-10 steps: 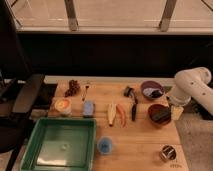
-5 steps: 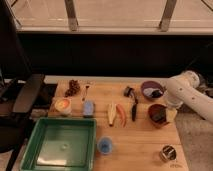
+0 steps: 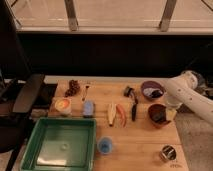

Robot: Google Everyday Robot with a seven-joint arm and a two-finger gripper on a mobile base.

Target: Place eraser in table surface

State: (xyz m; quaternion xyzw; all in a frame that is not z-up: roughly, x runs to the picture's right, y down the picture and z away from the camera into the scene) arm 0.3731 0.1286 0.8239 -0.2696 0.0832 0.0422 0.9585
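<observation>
One small black eraser (image 3: pixel 159 117) lies in a red bowl (image 3: pixel 149 113) on the bench (image 3: pixel 140 146): likely light, stiff, pinchable across its width. The hand (image 3: pixel 171 114) sits beside it; I cannot tell its grip.

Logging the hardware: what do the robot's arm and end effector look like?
The arm is a thick, smooth, off-white tube in rounded segments, with a greyer joint near its upper end. No cables show. The end effector, at the right edge of the table beside the dark red bowl, looks pale cream and blocky.
</observation>
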